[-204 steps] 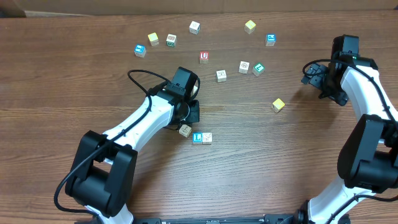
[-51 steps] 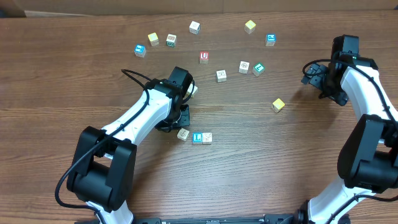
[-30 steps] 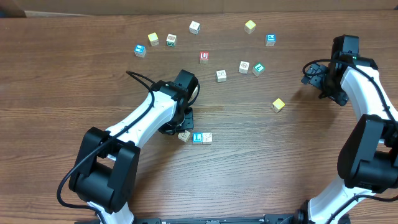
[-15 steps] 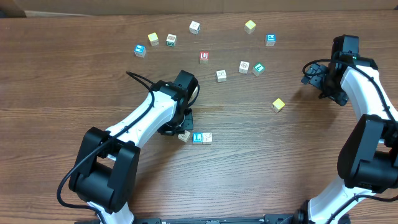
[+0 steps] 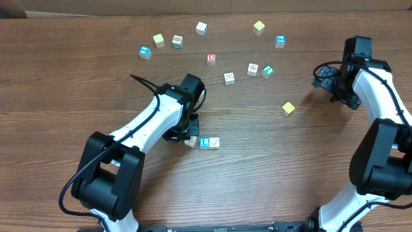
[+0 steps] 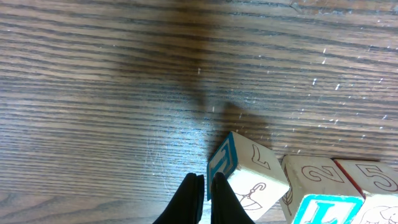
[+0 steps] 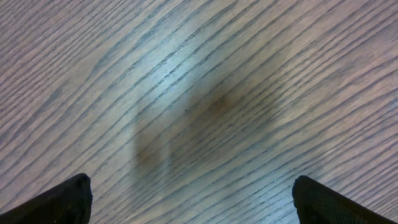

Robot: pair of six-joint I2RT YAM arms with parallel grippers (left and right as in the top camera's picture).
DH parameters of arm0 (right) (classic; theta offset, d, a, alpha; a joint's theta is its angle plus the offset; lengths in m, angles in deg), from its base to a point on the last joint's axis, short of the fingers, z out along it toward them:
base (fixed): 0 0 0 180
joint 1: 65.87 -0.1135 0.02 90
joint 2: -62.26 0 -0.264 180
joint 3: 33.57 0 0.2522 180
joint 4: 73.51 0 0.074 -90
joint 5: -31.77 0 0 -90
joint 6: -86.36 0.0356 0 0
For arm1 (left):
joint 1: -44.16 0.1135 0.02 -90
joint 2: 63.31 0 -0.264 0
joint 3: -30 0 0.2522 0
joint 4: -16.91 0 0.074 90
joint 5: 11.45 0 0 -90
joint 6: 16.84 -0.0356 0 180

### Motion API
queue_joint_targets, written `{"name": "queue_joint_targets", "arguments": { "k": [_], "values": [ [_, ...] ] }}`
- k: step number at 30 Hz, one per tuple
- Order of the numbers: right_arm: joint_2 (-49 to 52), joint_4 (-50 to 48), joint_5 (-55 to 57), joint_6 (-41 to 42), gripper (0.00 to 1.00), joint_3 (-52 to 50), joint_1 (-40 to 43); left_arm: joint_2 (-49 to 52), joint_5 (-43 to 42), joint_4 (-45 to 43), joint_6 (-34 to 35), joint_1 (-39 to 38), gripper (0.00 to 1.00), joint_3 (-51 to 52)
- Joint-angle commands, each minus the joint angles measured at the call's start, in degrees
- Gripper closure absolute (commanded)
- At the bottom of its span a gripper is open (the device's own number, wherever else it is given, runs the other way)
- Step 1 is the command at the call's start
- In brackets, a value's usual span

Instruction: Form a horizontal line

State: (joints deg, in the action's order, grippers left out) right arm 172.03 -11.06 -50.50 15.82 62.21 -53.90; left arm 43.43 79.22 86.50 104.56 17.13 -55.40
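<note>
Left pincer (image 6: 206,186) has been brought down and leftward from its higher position, and is now set against the leftmost cube (image 5: 191,141). That cube has been pushed down-row until it abuts the blue "L" cube (image 5: 204,143).

Wood-grain table (image 7: 205,81) beneath the wide-spread right gripper (image 7: 191,186)

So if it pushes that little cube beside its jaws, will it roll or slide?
Probably slide: the cube rests on a flat face on the smooth table. It looks like stiff wood, so it shouldn't squash. Being small, it likely twists if pushed off-centre; it sits askew.
</note>
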Motion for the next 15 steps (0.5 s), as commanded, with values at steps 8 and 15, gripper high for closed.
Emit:
{"name": "queue_joint_targets", "arguments": {
  "k": [8,15],
  "values": [
    [-1.2,-0.2,0.3,0.0,0.00,1.2,0.0,0.5,-0.1,0.2,0.3,-0.4,0.96,0.2],
    [-1.2,-0.2,0.3,0.0,0.00,1.2,0.0,0.5,0.9,-1.2,0.3,-0.3,0.96,0.2]
  ]
}}
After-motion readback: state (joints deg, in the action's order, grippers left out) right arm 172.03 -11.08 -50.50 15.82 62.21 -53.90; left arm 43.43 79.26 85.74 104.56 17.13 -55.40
